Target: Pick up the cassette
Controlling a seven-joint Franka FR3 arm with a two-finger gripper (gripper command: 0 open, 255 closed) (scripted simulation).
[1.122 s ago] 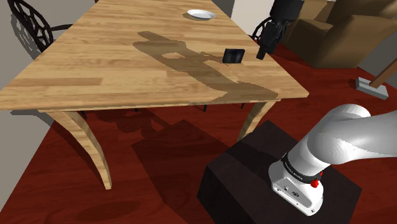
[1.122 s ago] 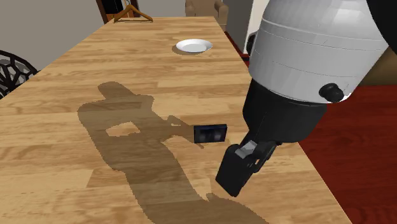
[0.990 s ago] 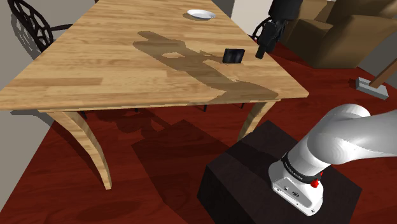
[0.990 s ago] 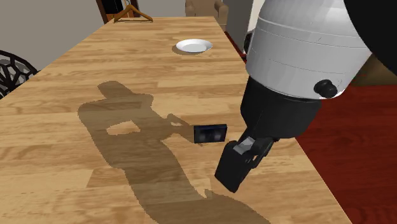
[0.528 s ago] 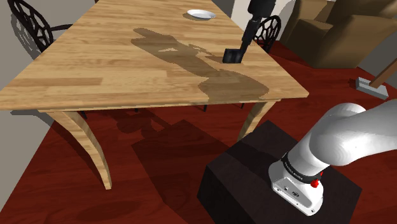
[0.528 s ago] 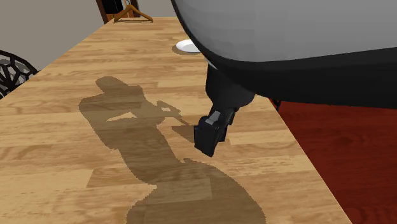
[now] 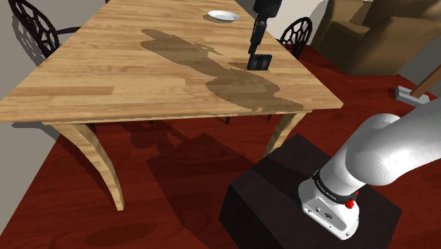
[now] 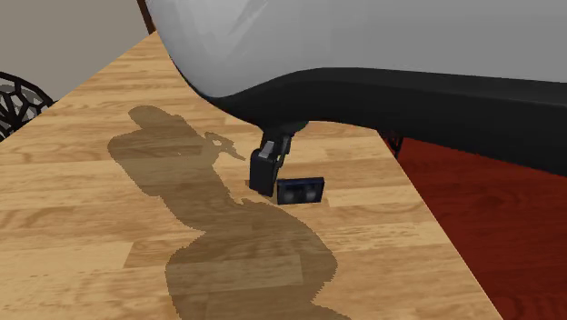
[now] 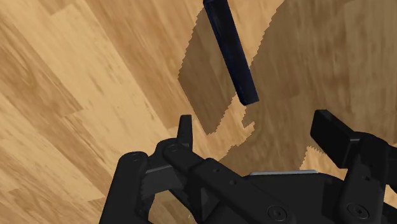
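Wrist view, gripper: the gripper (image 9: 257,130) is gripping nothing; its two black fingers (image 9: 186,130) are standing wide apart over bare wood.
Wrist view, cassette: the cassette (image 9: 231,51) is showing edge-on as a thin dark-blue bar. It is lying ahead of the fingertips, beyond the gap, and is touching neither finger.
Second exterior view, cassette to gripper: the cassette (image 8: 301,190) is standing on one long edge on the table (image 8: 82,227), just beside the gripper (image 8: 263,178), on this view's right of it. Whether the two are touching I cannot tell.
Second exterior view, long axis: it is running across this view from left to right, roughly level, with a broad face turning toward the camera.
Shoulder view, place: the cassette (image 7: 259,62) is sitting near the table (image 7: 106,71) edge on this view's right, and the gripper (image 7: 252,49) is hanging at its upper left, pointing down.
Shoulder view, shadow: the arm's shadow (image 7: 240,88) is falling on the wood around the cassette.
Shoulder view, plate: a white plate (image 7: 223,15) is lying well apart, at the table's far end.
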